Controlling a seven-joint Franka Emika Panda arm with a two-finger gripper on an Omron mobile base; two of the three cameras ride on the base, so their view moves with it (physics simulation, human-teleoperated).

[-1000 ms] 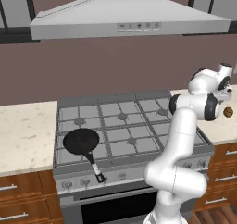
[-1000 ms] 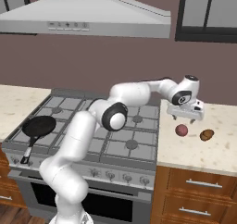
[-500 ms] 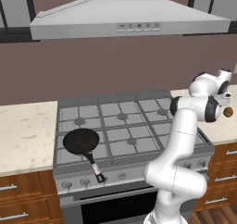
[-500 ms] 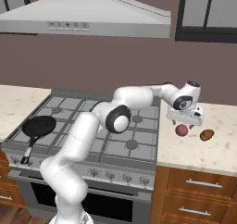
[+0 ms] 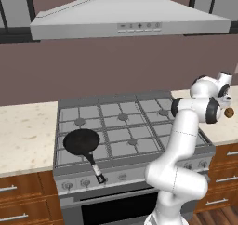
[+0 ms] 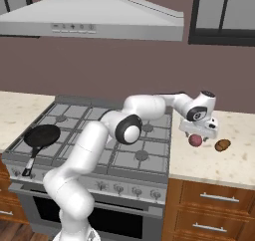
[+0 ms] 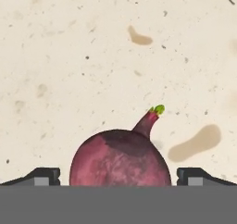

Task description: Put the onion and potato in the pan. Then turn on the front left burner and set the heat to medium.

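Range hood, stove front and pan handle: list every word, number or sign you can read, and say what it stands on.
None can be read.
range hood: small marks on its front panel, too small to read.
stove knobs: no legible markings.
pan: whitish mark near the handle's end, unreadable.

A home kitchen: gas stove (image 5: pixel 125 126) under a range hood (image 5: pixel 130 22), speckled stone counters (image 5: pixel 25 131), wooden drawers (image 6: pixel 214 205).

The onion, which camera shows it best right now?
The hand view: the onion sits close up on the speckled counter, green-tipped stem visible, between the open hand's fingertips. The right base view shows it as a small reddish ball under the hand, beside the potato.
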